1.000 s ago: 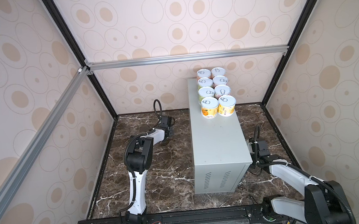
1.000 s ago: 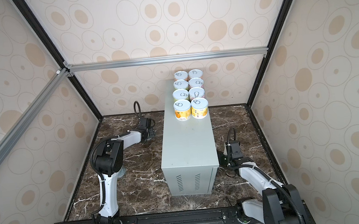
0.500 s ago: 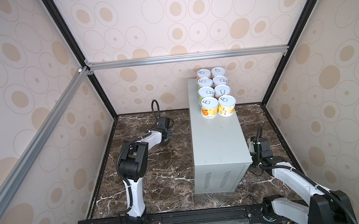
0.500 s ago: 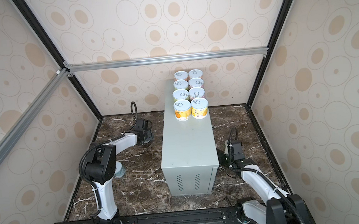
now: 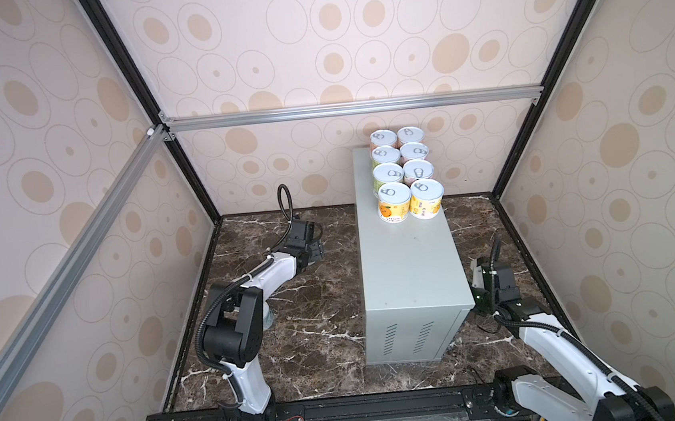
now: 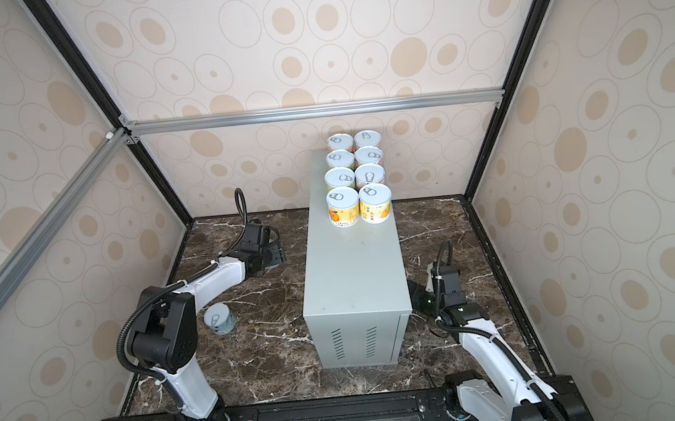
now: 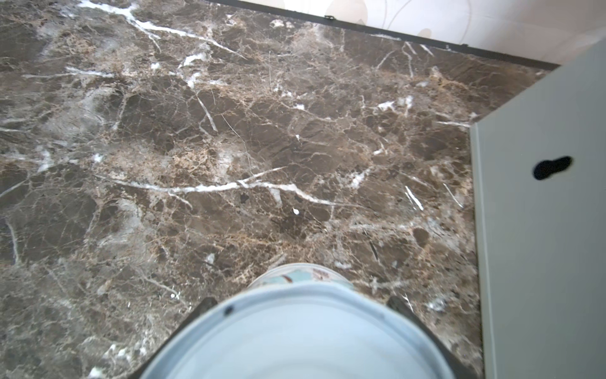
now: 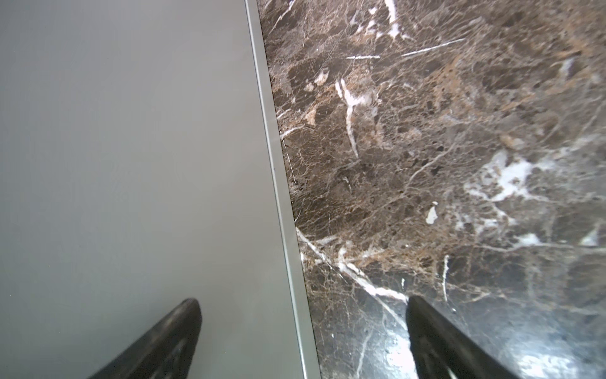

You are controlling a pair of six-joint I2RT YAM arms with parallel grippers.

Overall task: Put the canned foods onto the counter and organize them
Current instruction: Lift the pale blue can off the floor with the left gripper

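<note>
Eight cans stand in two rows at the far end of the counter. The left gripper pinches a pale-blue can at the counter's left side. Another can stands on the marble. The right gripper, jaws spread, holds nothing beside the counter's right side.

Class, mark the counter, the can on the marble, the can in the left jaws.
counter [image 6: 353, 268]: a top view, bare top.
can on marble [image 6: 216, 315]: a top view, lid.
held can [image 7: 301, 331]: left wrist view, end face.
</note>
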